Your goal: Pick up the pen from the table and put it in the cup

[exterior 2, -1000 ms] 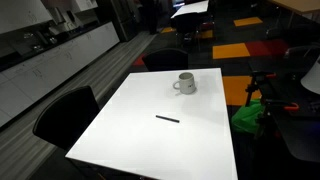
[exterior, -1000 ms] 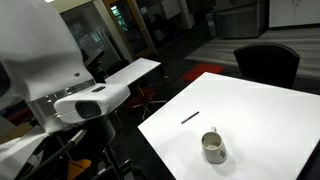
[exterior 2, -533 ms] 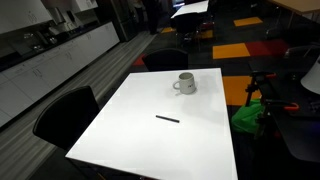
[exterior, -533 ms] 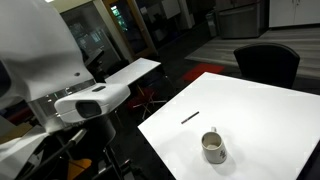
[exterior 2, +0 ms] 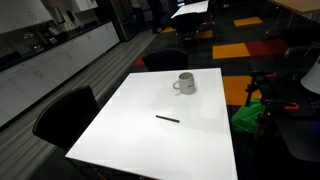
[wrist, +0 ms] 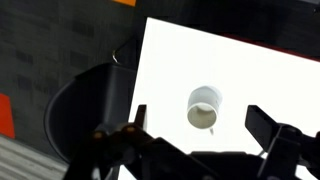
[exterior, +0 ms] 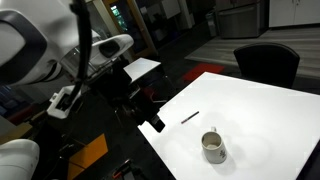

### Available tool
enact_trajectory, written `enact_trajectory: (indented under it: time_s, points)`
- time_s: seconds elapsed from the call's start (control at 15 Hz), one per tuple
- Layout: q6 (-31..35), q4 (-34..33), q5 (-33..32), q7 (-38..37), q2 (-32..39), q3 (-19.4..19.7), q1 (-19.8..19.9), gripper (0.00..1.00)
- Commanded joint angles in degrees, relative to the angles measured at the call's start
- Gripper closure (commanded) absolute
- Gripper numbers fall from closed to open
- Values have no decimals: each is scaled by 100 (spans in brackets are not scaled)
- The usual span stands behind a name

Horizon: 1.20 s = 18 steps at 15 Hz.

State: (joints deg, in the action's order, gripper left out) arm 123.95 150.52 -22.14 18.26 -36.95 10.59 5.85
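Observation:
The white table [exterior: 260,110] shows in both exterior views [exterior 2: 150,135]. The thin dark pen [exterior: 190,117] lies flat on it, apart from the cup; it also shows in an exterior view [exterior 2: 167,119]. The whitish cup [exterior: 213,147] stands upright on the table in an exterior view [exterior 2: 185,83] and in the wrist view [wrist: 205,108]. My gripper [exterior: 152,118] hangs high above the table, well away from the pen. In the wrist view the gripper [wrist: 200,135] is open and empty, with the cup between its fingers and farther off. A bit of the pen is seen there by the right finger.
A black chair [exterior: 265,62] stands at the table's far side. Another black chair [exterior 2: 65,112] stands by the table. A smaller white table [exterior: 135,70] is further back. A green object [exterior 2: 250,117] and dark stands sit beside the table.
In an exterior view the arm has swung away from the camera, and its gripper now hangs high above the table. Pen and cup have not moved.

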Motion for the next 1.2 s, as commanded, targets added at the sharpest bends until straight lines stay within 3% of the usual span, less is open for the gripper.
enact_trajectory:
  time_s: [0.0, 0.33, 0.53, 0.8, 1.13]
  points:
    - [676, -575, 386, -424, 901, -412, -401, 0]
    - [1533, -1310, 612, -1329, 2229, -1135, -639, 0]
    - [2054, -1856, 966, -2012, 3107, -1374, -728, 0]
    - [2470, -2515, 1456, -2606, 4135, -1480, -854, 0]
    - [2309, -3391, 1979, -2921, 5365, -1502, -1094, 0]
